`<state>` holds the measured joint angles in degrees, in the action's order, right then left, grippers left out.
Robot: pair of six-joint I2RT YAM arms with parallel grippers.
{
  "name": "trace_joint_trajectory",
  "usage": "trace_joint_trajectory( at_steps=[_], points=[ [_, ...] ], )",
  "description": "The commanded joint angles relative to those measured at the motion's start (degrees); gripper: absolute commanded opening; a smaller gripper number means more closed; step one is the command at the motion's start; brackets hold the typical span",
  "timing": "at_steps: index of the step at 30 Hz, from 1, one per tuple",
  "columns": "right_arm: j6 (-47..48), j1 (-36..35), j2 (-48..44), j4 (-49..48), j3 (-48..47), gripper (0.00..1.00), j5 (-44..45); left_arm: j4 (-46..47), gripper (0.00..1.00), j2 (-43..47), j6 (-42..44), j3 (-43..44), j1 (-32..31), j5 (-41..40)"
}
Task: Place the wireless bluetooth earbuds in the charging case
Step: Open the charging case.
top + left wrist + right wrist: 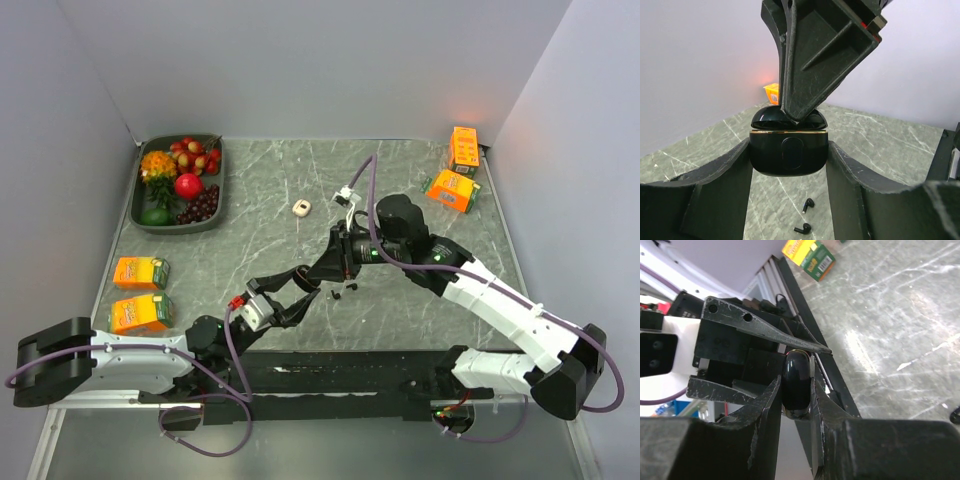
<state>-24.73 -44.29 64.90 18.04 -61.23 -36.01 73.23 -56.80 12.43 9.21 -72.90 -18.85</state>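
The case (pixel 790 160) hangs in the air over the middle of the tabletop (pixel 260 200), somewhat nearer its near edge, held from two sides. It is a small, glossy black, rounded box with a thin gold line running between its domed lid and its body, and an oval recess on the face seen from the left wrist. The left gripper (pixel 789 146) pinches the body, one finger pressed against each side. The right gripper (pixel 796 384) comes from the right, nearly level, and clamps the lid between its fingertips, which touch the shiny dome on both sides. Whether the lid is lifted at all cannot be told. The two earbuds (pixel 809 203) lie on the tabletop just below the case, close together but apart, tiny, black, each with a short stem
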Motion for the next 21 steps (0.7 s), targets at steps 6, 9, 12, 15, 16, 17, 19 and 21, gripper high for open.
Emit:
trace_joint_trajectory(
  at_steps=[6, 9, 12, 15, 16, 17, 19, 21],
  points=[
    [-5.5, 2.63, -3.12, -8.82, 2.7, 0.05, -9.43, 8.24, 0.01, 2.21, 0.05, -1.04, 0.22, -2.51],
    [-5.94, 3.33, -3.38, -9.34, 3.31, 0.07, -9.34, 8.24, 0.01, 2.83, 0.05, -1.3, 0.13, -2.51],
    [-6.21, 3.86, -3.56, -9.52, 3.66, 0.09, -8.99, 8.16, 0.01, 3.36, -0.21, -1.48, 0.13, -2.51],
    [-6.12, 4.13, -3.91, -8.99, 3.66, 0.16, -8.03, 7.81, 0.01, 3.88, -0.3, -1.57, -0.05, -2.59],
    [-5.77, 4.13, -3.91, -8.82, 3.58, 0.22, -7.85, 7.63, 0.01, 3.97, -0.3, -1.48, -0.05, -2.51],
    [-5.77, 4.21, -3.91, -8.64, 3.58, 0.26, -7.5, 7.54, 0.01, 4.06, -0.3, -1.48, -0.22, -2.59],
    [-5.59, 4.3, -4.17, -8.38, 3.49, 0.34, -6.97, 7.36, 0.01, 4.24, -0.3, -1.48, -0.22, -2.59],
    [-5.33, 4.3, -4.26, -7.67, 3.49, 0.41, -5.83, 7.1, 0.01, 4.41, -0.3, -1.48, -0.22, -2.59]
  ],
)
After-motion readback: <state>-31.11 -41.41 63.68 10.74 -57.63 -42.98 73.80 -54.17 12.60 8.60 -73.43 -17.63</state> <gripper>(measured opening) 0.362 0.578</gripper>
